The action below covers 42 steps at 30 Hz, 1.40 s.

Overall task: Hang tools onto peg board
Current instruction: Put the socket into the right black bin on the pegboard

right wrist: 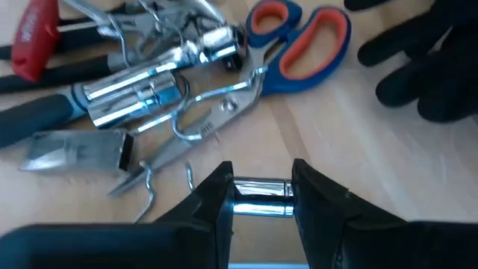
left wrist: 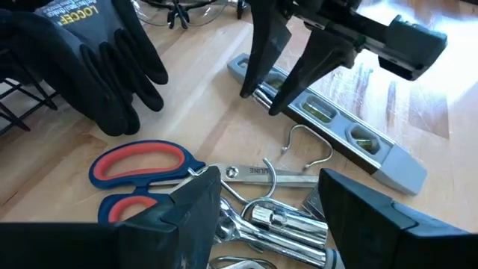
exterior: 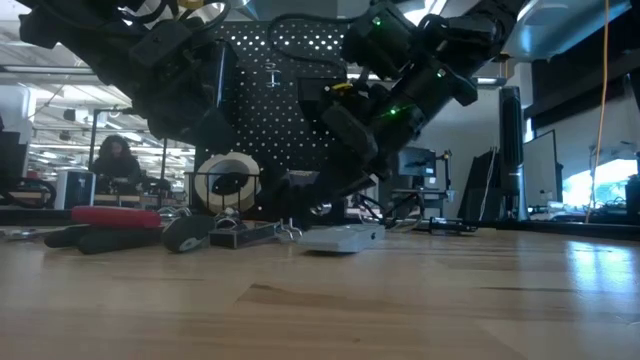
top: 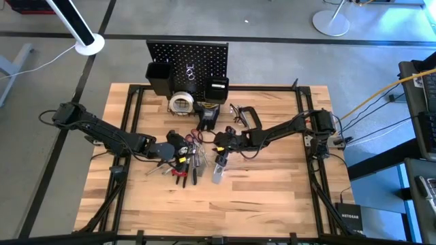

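Note:
The black peg board (top: 187,58) stands upright at the table's far edge. The tools lie in a heap at mid-table: blue-and-orange scissors (left wrist: 142,175), chrome wrenches and sockets (right wrist: 149,86), red-handled pliers (top: 180,173) and loose wire hooks (left wrist: 306,146). My left gripper (left wrist: 269,224) is open just above this heap. My right gripper (right wrist: 261,196) is shut on a small chrome socket near the silver level bar (top: 218,170), which lies right of the heap. It also shows in the left wrist view (left wrist: 261,101). My right gripper pinches the socket between its two fingers. The fingers (left wrist: 258,67) slant down from the far right. The bar lies flat on the table (exterior: 340,238).
Black gloves (left wrist: 97,67) lie just beyond the scissors. A pale tape roll (top: 181,103) and a black C-clamp (top: 246,117) lie before the peg board, which carries black bins (top: 160,78). Bare wood (top: 259,204) lies toward the near edge.

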Tool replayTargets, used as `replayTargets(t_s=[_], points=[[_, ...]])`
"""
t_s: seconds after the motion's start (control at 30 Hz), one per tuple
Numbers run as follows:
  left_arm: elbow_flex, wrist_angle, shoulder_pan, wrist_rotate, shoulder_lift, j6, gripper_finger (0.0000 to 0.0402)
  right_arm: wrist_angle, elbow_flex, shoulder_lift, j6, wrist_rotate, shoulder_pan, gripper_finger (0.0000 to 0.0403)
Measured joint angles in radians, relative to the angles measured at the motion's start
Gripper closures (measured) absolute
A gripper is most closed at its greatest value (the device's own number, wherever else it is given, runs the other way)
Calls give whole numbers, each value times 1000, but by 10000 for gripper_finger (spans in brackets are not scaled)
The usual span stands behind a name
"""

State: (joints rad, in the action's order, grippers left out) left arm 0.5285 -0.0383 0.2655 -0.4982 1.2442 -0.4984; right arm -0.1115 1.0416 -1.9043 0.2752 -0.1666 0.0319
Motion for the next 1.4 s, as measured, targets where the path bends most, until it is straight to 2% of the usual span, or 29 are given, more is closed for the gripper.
replayTargets(t_s=[0.2, 0.53, 0.87, 1.2, 1.4], points=[[0, 0, 0, -4, 0, 12, 188, -2, 0, 48, -23, 19, 0, 290], [0, 0, 0, -7, 0, 13, 188, 14, 0, 250, -134, 17, 0, 290], [0, -1, 0, -14, 0, 28, 188, 31, 37, 467, -297, -68, -28, 290], [0, -3, 0, -15, 0, 5, 188, 41, 183, 492, -399, -67, -145, 290], [0, -4, -4, -17, 0, -3, 188, 44, 223, 492, -426, -66, -223, 290]])
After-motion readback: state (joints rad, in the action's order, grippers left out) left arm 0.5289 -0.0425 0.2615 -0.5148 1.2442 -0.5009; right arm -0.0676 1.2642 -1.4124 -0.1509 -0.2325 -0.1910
